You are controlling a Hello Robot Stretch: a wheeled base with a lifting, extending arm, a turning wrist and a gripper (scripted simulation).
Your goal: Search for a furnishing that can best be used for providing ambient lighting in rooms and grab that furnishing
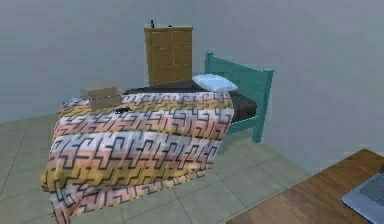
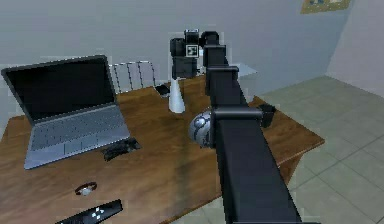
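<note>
Standing by the wooden worktop (image 2: 150,125), I watch the dark arm (image 2: 235,130) stretch across it. A white square (image 2: 192,46) at its far end carries black marks too small to read. The gripper (image 2: 181,68) shows right by a white cone-shaped thing (image 2: 177,96), perhaps a small lamp, which stands toward the worktop's far edge, right of the open laptop (image 2: 65,105). Whether the gripper touches or holds it, I cannot tell, nor how its fingers stand. A grey ball (image 2: 200,128) lies beside the arm. Ahead, a bed (image 1: 255,100) wears a patterned blanket (image 1: 140,140) before a wooden wardrobe (image 1: 168,55).
</note>
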